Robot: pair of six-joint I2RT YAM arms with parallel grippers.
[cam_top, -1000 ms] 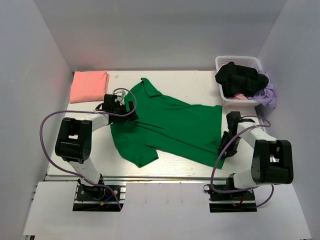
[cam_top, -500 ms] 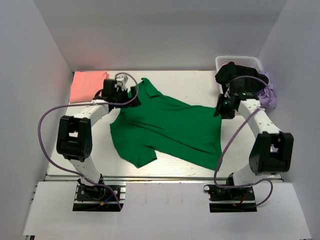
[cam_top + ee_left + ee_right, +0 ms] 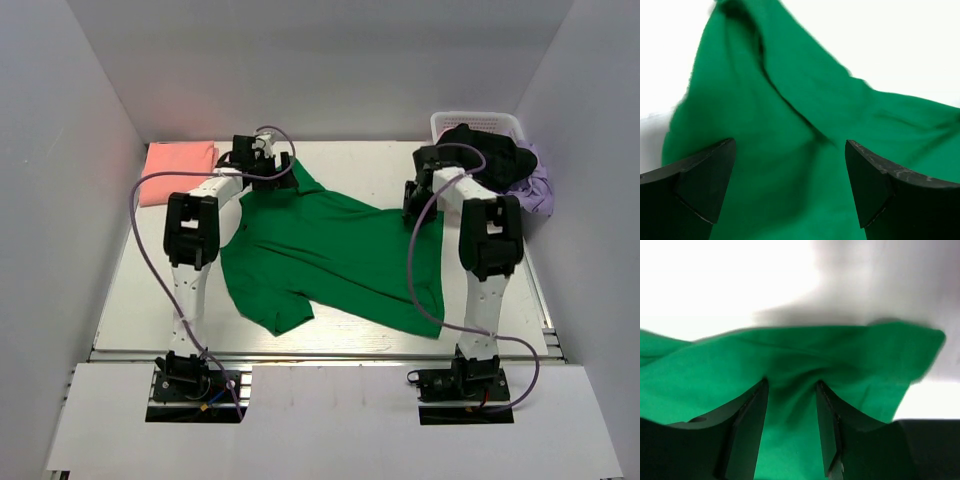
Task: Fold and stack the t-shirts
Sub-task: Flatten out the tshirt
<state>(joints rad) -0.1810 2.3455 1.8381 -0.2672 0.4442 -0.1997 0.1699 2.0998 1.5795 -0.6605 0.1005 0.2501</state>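
Green polo shirt, Sam: where is it lying?

It is lying spread out and unfolded across the middle of the table, collar toward the far left. The salmon-pink shirt is sitting folded in the far-left corner.

What are the grippers doing?

The left gripper is hovering wide open over the collar end, holding nothing. The right gripper is straddling the far-right hem corner, cloth between its parted fingers. I cannot tell whether they are clamping it.

How far along?

I am judging one shirt done. Folding the green one and stacking it are remaining.
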